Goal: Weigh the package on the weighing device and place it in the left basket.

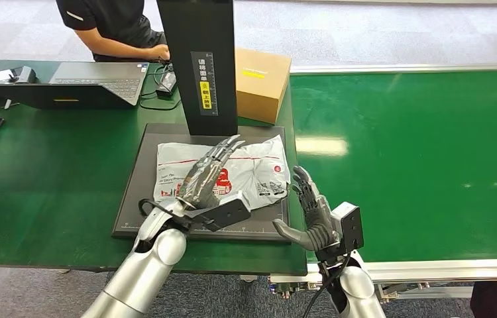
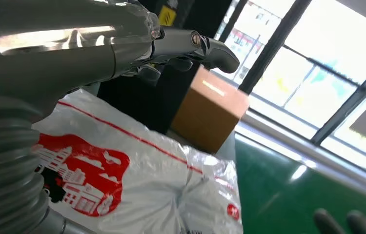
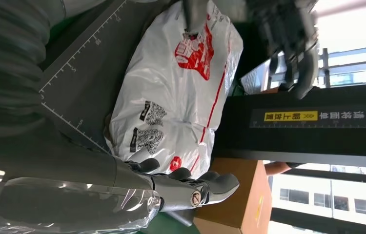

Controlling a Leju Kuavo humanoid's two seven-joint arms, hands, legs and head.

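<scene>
We see a green table (image 1: 47,172) with grey carpet beyond, and the black weighing device (image 1: 141,189) as our landmark: the white package (image 1: 259,165) lies on its platform before its black post (image 1: 196,59) (yellow label, writing unreadable). Behind it sits a cardboard box (image 1: 262,83); leftward, a laptop (image 1: 93,83). Our left hand (image 1: 206,175) hovers over the package, fingers extended, holding nothing; our right hand (image 1: 312,212) is spread beside its edge.

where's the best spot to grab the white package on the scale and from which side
Probably by its two short ends, one robot hand each. The white package lies flat and soft on the scale plate, with the black column close behind it, so the back is blocked. The right hand is open at the right edge; the left hand hovers over the middle and would suit the left end.
</scene>
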